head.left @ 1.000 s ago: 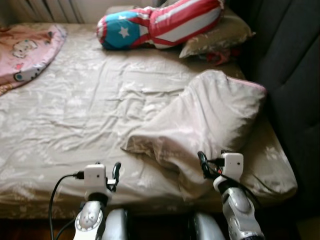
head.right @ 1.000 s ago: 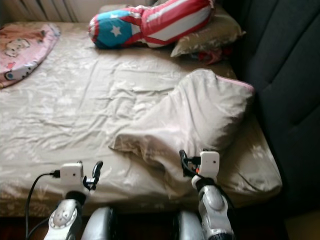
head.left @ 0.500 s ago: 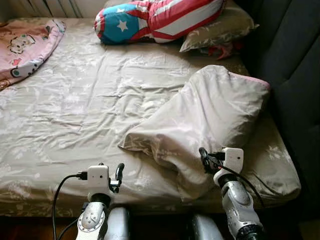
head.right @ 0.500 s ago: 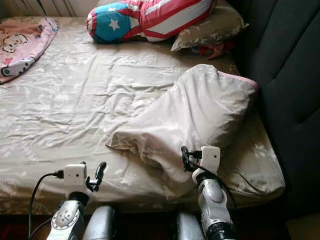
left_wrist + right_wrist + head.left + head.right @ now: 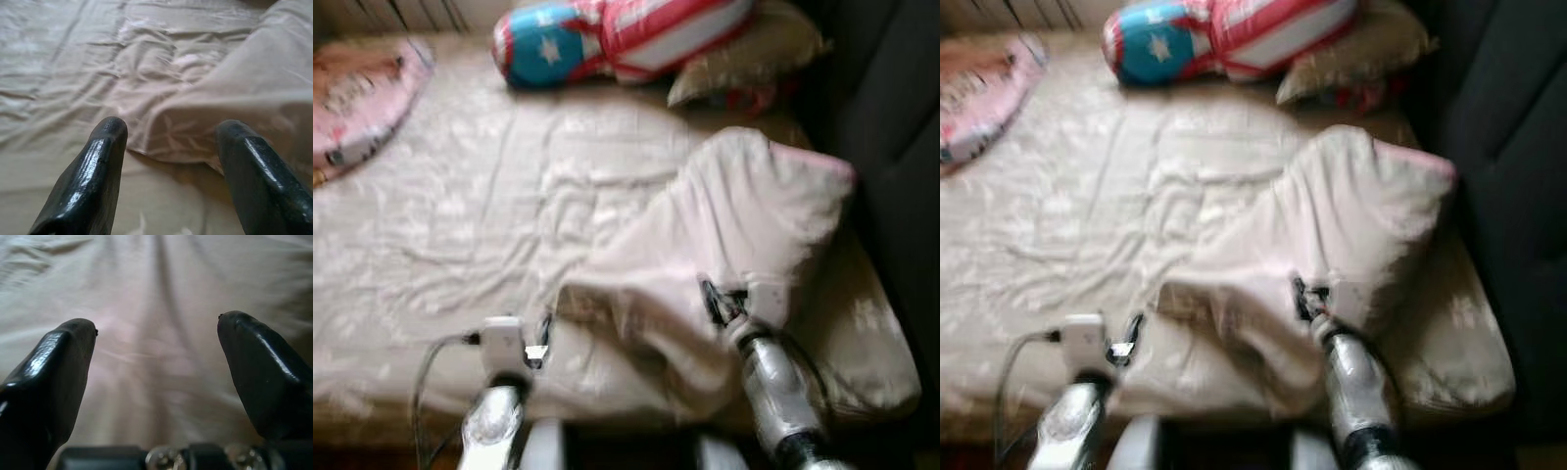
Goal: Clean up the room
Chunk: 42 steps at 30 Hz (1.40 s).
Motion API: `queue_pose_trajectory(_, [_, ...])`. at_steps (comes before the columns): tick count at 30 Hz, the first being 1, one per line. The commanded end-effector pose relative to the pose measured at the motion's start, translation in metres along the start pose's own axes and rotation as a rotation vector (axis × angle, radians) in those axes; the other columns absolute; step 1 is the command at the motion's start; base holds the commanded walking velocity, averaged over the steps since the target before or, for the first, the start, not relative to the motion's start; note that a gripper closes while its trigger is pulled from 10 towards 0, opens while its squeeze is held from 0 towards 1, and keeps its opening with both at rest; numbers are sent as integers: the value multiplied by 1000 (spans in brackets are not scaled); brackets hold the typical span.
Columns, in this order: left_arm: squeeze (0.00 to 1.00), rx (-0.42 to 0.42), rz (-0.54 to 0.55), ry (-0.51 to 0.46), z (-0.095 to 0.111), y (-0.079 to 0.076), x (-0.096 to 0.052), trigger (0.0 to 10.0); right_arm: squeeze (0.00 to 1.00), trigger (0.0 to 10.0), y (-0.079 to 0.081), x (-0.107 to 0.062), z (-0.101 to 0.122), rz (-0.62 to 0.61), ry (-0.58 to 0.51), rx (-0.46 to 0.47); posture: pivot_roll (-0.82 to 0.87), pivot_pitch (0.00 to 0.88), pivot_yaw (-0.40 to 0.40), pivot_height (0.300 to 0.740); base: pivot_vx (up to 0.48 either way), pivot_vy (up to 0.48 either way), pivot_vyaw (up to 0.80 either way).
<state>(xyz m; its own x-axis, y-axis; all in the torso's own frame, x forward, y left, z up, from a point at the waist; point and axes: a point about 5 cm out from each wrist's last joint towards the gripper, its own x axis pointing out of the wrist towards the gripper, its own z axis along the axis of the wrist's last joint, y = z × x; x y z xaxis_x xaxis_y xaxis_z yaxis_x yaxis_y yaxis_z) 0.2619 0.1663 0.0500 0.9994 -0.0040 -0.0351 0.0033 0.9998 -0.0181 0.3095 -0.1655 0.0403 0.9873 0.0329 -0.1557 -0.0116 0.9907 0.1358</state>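
Blanket (image 5: 724, 245): beige, bunched into a folded heap at centre right of the head views, on the bed (image 5: 440, 215). Both head views are blurred; fabric pattern and fine edges cannot be made out.

Right gripper (image 5: 713, 299): lower centre right of the frame, over the near part of the heap. Wrist view shows its fingers (image 5: 54, 367) spread wide apart with only pale cloth between and beyond them; whether they touch the cloth cannot be told.

Left gripper (image 5: 544, 333): lower left of centre, just beside the heap's near-left corner. Wrist view shows fingers (image 5: 93, 171) apart, the blanket's folded edge lying between and just ahead of them.

Striped pillow (image 5: 617, 34): red, white and blue with a star, top centre, cut off by the frame.

Beige pillow (image 5: 754, 59): upper right, partly hidden under the striped one.

Pink cloth (image 5: 357, 98): upper left corner, cut off.

Dark headboard (image 5: 891, 147): right edge.
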Motion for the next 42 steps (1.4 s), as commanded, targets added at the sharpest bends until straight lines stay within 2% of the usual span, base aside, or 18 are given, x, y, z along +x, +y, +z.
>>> queue_pose_trajectory(1, [0,4,36,40,-9,12,-8,10000,0,10000,11,0,-4,21,14,18,-40,198,-21,637,0,0,0])
queue_pose_trajectory(2, [0,3,36,40,-9,12,-8,10000,769,10000,10,1,-4,12,17,26,-40,198,-20,637,0,0,0])
queue_pose_trajectory(3, [0,4,35,41,-9,12,-9,10000,1000,10000,10,1,-4,4,20,41,-40,198,-20,637,0,0,0])
queue_pose_trajectory(7, [0,4,34,44,-10,12,-9,10000,1000,10000,8,3,-3,-31,36,84,-39,201,-21,637,0,0,0])
queue_pose_trajectory(13, [0,5,31,49,-11,11,-10,10000,1000,10000,-5,-1,-21,-148,201,177,-44,205,-19,637,0,0,0])
queue_pose_trajectory(18, [0,7,28,52,-11,11,-10,10000,1000,10000,-7,-2,-26,-174,248,216,-41,206,-19,637,0,0,0])
queue_pose_trajectory(23, [0,8,27,54,-12,11,-10,10000,1000,10000,-6,-3,-33,-190,318,306,-39,208,-18,637,0,0,0])
queue_pose_trajectory(27, [0,9,25,53,-11,10,-11,10000,1000,10000,-6,-3,-36,-196,337,327,-36,208,-17,637,0,0,0])
queue_pose_trajectory(30, [0,12,20,51,-11,10,-11,10000,1000,10000,-6,-5,-42,-221,403,386,-31,209,-16,637,0,0,0])
queue_pose_trajectory(34, [0,15,19,52,-11,10,-12,10000,1000,10000,-10,-5,-42,-234,425,366,-35,207,-16,637,0,0,0])
queue_pose_trajectory(37, [0,17,15,55,-12,9,-13,10000,1000,10000,-12,-7,-47,-254,482,384,-34,205,-13,637,0,0,0])
queue_pose_trajectory(38, [0,17,11,54,-11,8,-12,10000,0,10000,-10,-8,-49,-234,502,397,-28,203,-12,637,0,0,0])
queue_pose_trajectory(42, [0,22,2,51,-10,7,-12,10000,0,10000,1,-9,-55,-146,552,411,-26,208,-10,637,0,0,0])
